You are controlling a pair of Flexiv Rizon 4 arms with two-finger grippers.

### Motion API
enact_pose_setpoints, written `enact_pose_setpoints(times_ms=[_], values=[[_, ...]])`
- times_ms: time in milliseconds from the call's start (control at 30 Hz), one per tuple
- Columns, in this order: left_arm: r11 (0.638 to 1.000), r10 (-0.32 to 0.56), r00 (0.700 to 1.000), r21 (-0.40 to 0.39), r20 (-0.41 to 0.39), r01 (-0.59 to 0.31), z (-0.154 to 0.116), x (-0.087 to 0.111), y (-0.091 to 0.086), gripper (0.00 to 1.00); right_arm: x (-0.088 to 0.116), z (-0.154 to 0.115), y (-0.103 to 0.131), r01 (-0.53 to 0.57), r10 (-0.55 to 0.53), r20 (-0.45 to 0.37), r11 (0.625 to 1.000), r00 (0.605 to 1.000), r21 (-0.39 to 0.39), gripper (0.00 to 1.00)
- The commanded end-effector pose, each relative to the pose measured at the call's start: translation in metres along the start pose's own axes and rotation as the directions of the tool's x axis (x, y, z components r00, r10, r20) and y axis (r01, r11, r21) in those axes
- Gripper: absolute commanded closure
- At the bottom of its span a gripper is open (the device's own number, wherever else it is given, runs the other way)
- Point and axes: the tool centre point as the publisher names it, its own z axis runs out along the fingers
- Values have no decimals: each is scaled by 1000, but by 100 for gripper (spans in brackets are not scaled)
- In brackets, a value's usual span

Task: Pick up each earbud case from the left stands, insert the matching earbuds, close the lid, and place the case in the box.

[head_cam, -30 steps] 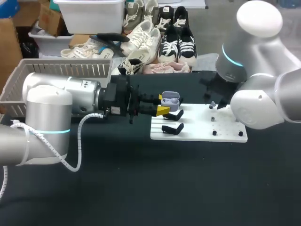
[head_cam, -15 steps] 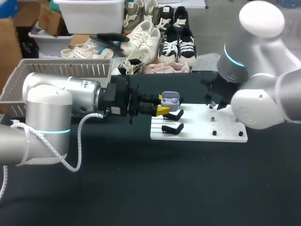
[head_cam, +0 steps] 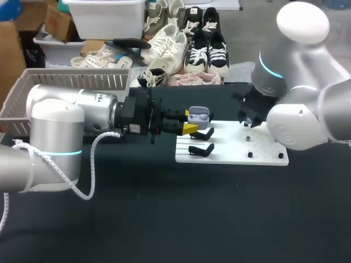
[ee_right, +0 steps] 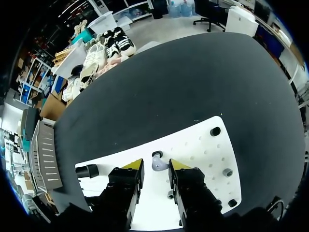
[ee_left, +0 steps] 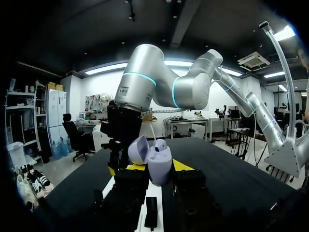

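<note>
My left gripper (head_cam: 189, 128) is shut on a lilac earbud case (head_cam: 197, 116), held above the left end of the white board (head_cam: 230, 153) with its lid open. In the left wrist view the case (ee_left: 159, 164) stands between the fingers, lid (ee_left: 138, 149) tipped back, with one earbud (ee_left: 161, 144) seated inside. My right gripper (ee_right: 155, 166) hangs low over the board with a lilac earbud (ee_right: 158, 164) between its yellow tips. That earbud rests on the board, and a small gap shows on one side of it. In the head view the right gripper (head_cam: 248, 121) is mostly hidden by its arm.
Two empty black stands (head_cam: 202, 134) (head_cam: 201, 149) sit on the board's left part, and small pegs (ee_right: 215, 131) dot its right part. A slatted basket (head_cam: 33, 93) stands at the table's far left. Dark tabletop lies in front of the board.
The right arm has shifted very slightly over the board. The left arm and its case have not moved.
</note>
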Motion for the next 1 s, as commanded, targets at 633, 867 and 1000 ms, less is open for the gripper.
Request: enact_pose_setpoints(times_ms=[633,867,1000], values=[[1000,1,1000,-5,0,-1,1,0,-1,100,-3,-1,-2,-7,7,9,1000,1000,16,69],[1000,1,1000,-5,0,-1,1,0,-1,100,-2,0,-2,-3,3,5,1000,1000,19,73],[1000,1,1000,-5,0,-1,1,0,-1,100,-2,1,-2,-1,1,2,1000,1000,22,93]])
